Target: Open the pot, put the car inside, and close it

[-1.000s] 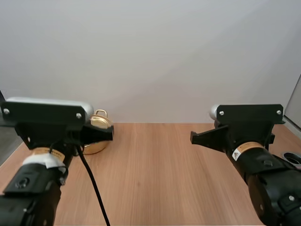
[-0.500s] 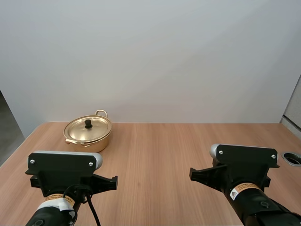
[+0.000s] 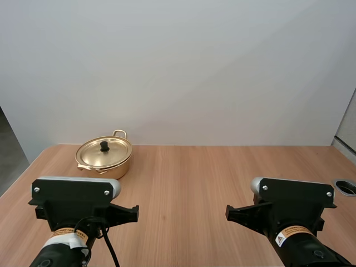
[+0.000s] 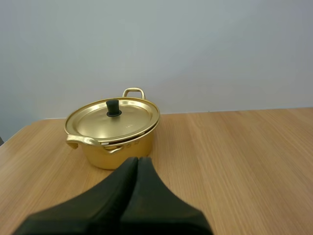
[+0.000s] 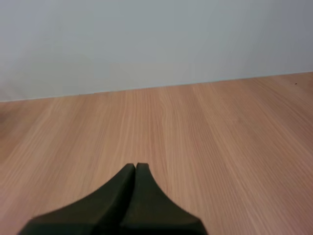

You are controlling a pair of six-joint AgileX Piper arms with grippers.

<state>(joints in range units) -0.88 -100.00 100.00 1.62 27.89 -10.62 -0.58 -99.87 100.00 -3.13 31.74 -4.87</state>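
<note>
High view: a round golden metal pot (image 3: 104, 160) with its golden lid (image 3: 104, 151) seated stands at the far left of the wooden surface (image 3: 189, 178); both arms sit low near their bases, well apart from it. No car shows on the surface, so this fits a lid never lifted or one set back over the car. Since half a second ago the arms have barely shifted.

Left wrist view: the left claw (image 4: 137, 163) is clenched on nothing, pointing at the pot.

Right wrist view: the right claw (image 5: 135, 169) is clenched over bare wood.
</note>
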